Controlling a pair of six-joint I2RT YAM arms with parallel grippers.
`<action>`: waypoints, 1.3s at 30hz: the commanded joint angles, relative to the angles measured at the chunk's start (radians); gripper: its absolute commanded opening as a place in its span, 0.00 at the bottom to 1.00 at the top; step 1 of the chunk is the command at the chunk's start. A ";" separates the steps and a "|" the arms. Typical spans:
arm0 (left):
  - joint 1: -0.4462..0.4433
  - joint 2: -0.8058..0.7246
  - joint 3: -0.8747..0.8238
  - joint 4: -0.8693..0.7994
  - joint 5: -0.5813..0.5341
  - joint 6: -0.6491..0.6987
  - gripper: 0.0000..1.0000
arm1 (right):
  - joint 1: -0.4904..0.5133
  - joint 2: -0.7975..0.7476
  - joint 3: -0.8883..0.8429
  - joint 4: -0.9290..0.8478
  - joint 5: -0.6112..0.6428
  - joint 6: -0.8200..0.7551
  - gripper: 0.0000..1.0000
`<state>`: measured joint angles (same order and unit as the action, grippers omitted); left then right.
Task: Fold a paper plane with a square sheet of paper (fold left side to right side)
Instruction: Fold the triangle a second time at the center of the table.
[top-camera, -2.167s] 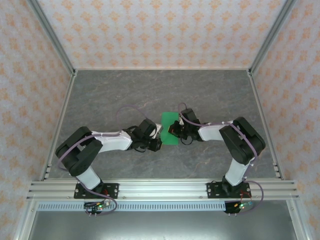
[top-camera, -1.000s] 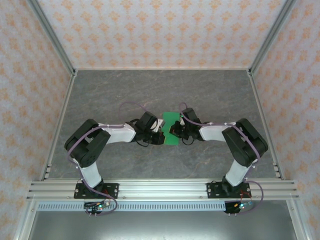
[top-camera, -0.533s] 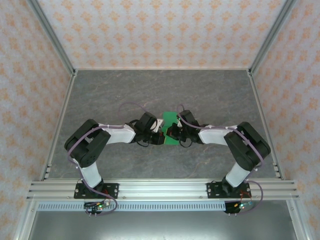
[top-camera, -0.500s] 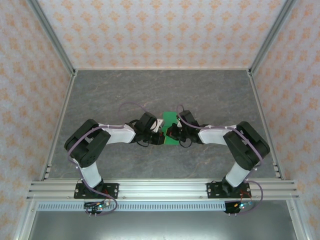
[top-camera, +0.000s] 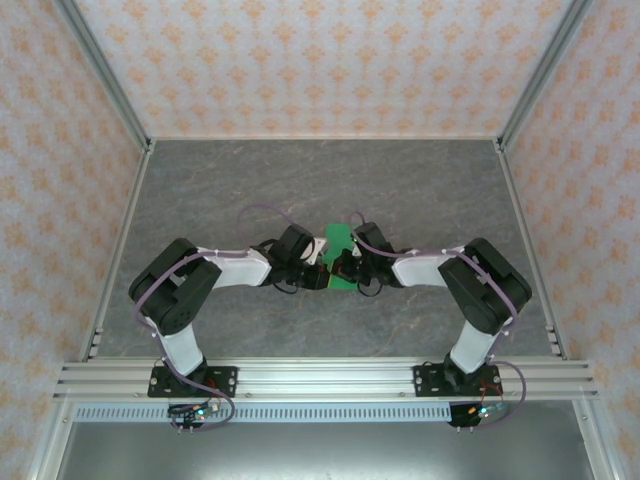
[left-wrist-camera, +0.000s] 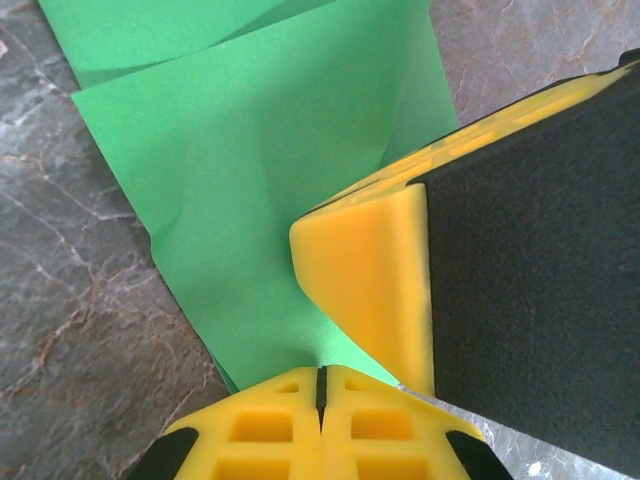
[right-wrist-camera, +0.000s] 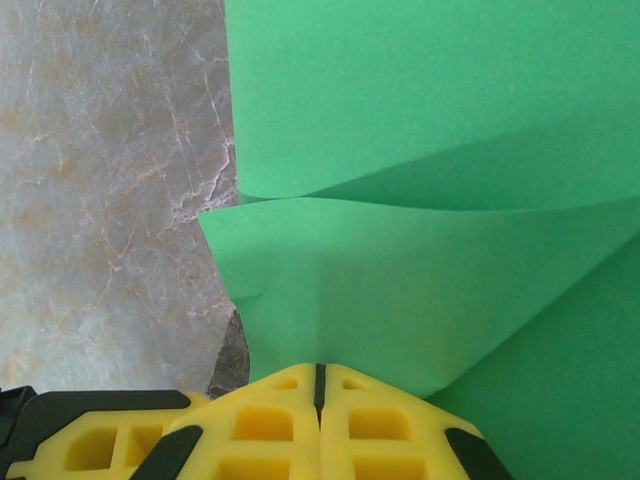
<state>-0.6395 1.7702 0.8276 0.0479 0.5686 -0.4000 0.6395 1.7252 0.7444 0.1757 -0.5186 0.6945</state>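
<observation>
1. Green paper (top-camera: 339, 238) lies at the middle of the table (top-camera: 200, 190), partly folded, with one layer lifting over another.
2. Left gripper (left-wrist-camera: 320, 375) is clenched tight, its tips at the paper's edge.
3. Right gripper (right-wrist-camera: 320, 370) is clenched too, its tips against a folded flap.
4. Both sets of tips meet over the paper's near half. Whether either nips any paper, I cannot tell.

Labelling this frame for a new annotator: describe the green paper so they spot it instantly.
On the grey marble-look table, look at the centre, where the left gripper and right gripper meet. The square sheet of paper lies at their tips: the only bright green thing, partly folded into overlapping layers.
</observation>
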 joint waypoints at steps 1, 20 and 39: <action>0.007 0.044 -0.045 -0.055 -0.075 -0.002 0.00 | 0.002 0.023 0.014 -0.101 0.107 -0.054 0.04; 0.023 0.044 -0.127 -0.016 -0.073 -0.022 0.00 | -0.138 -0.006 0.034 -0.138 0.109 -0.145 0.05; 0.023 -0.020 -0.159 -0.009 -0.047 -0.031 0.01 | -0.228 0.049 0.069 -0.179 0.076 -0.193 0.05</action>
<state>-0.6273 1.7500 0.7277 0.2199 0.5789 -0.4225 0.4355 1.7309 0.8074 0.0380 -0.5217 0.5186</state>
